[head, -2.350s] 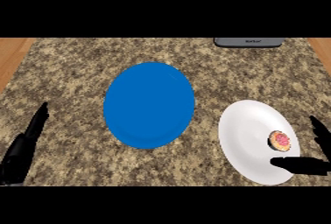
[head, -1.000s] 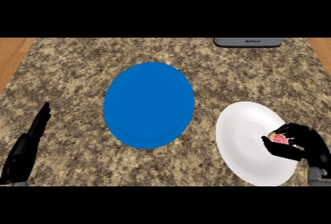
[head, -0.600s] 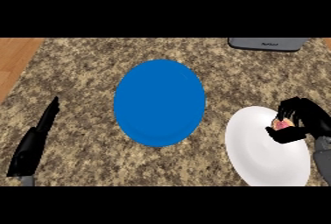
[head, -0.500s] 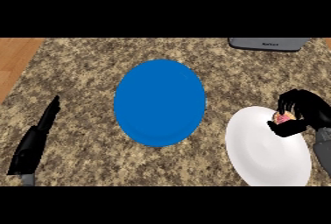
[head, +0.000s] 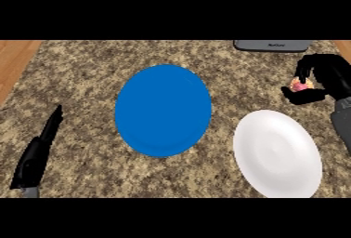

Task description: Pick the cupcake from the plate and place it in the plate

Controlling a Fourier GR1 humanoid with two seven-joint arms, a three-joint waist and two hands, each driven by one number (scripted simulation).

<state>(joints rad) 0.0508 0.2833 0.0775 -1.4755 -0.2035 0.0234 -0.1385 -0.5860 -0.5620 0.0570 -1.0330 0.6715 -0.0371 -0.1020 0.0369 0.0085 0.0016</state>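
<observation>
Right hand [head: 321, 78] is curled round the cupcake [head: 299, 85], held above bare counter [head: 75, 69] at the far right, apart from the white plate's [head: 277, 158] far rim. Left hand [head: 37, 151] rests near left, fingers straight. Two plates: blue plate [head: 163, 109] centre, white near right. One cupcake. Grey appliance [head: 270, 45] at far edge.

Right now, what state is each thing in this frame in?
cupcake: lifted off the plate, held in the right hand's fingers.
right hand: curled round the cupcake.
left hand: open, resting at the left edge.
white plate: bare.
blue plate: bare.
</observation>
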